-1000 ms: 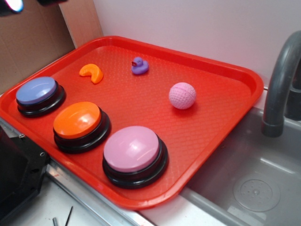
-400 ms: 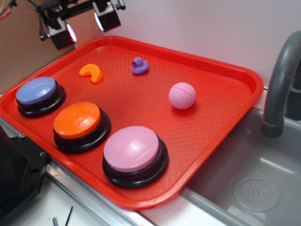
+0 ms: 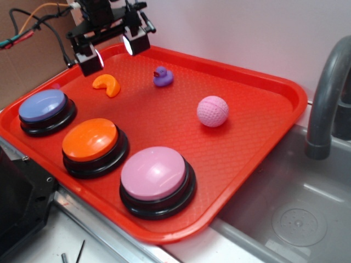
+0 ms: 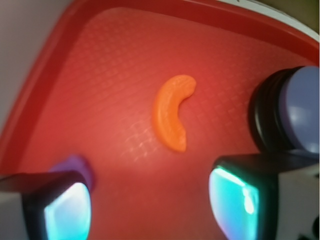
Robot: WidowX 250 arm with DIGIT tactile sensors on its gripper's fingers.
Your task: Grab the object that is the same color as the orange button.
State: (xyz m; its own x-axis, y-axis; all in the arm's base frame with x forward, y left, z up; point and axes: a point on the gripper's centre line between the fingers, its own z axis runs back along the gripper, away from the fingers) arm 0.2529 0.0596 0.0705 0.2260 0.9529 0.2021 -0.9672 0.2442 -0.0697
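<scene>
The object, a small glossy orange crescent (image 3: 107,85) (image 4: 172,112), lies flat on the red tray (image 3: 263,98) near its back left. My gripper (image 3: 113,51) (image 4: 152,205) hangs open just above and behind it, touching nothing, with bare tray between its glowing pads (image 4: 235,200). In the wrist view the crescent sits ahead of the jaws, centred between them. The orange button (image 3: 90,139), a dome on a black base, stands at the tray's front left.
A blue-purple button (image 3: 43,107) (image 4: 300,107) stands left of the orange one, a pink button (image 3: 155,174) at the front. A purple duck (image 3: 162,76) and pink ball (image 3: 212,110) sit further right. A grey sink (image 3: 296,213) and faucet (image 3: 326,98) lie beyond the tray's right edge.
The gripper came into view from the upper left and moved down and right, ending just above the orange crescent. The objects on the tray have not moved.
</scene>
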